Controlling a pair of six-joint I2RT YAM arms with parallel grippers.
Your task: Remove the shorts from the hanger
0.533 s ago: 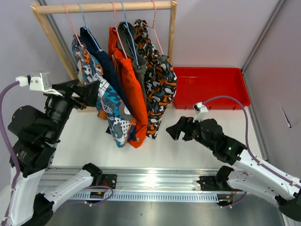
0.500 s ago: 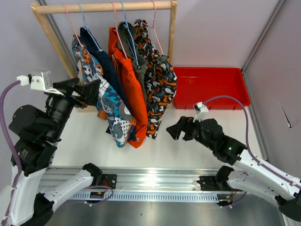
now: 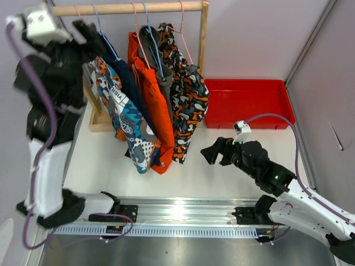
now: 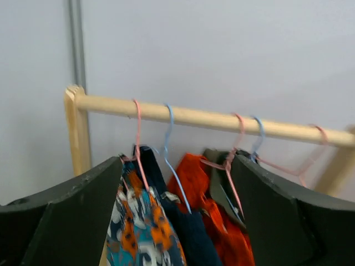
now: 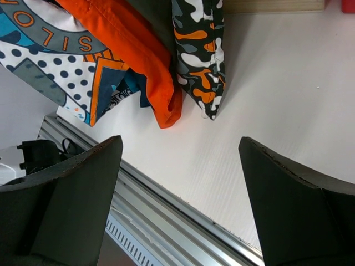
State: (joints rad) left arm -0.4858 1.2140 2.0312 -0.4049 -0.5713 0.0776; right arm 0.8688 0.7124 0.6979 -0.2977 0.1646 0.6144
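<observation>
Several shorts hang on wire hangers from a wooden rod (image 3: 161, 8): teal-blue print (image 3: 125, 122), navy (image 3: 119, 72), bright orange (image 3: 150, 94), olive (image 3: 158, 61) and blotch print (image 3: 188, 100). My left gripper (image 3: 94, 37) is raised to rod height at the rack's left end, open and holding nothing. In the left wrist view its open gripper (image 4: 177, 160) frames the pink hanger (image 4: 137, 133), the blue hanger (image 4: 168, 138) and the tops of the teal print (image 4: 138, 233) and navy shorts (image 4: 188, 233). My right gripper (image 3: 213, 152) is open and low, right of the hems (image 5: 199, 55).
A red bin (image 3: 247, 102) stands at the back right beside the rack's right post (image 3: 203, 39). A metal rail (image 3: 177, 213) runs along the table's near edge. Grey walls close in behind and on the right.
My left arm has swung up from mid height beside the teal shorts to the level of the rod. The right gripper has drifted slightly right.
</observation>
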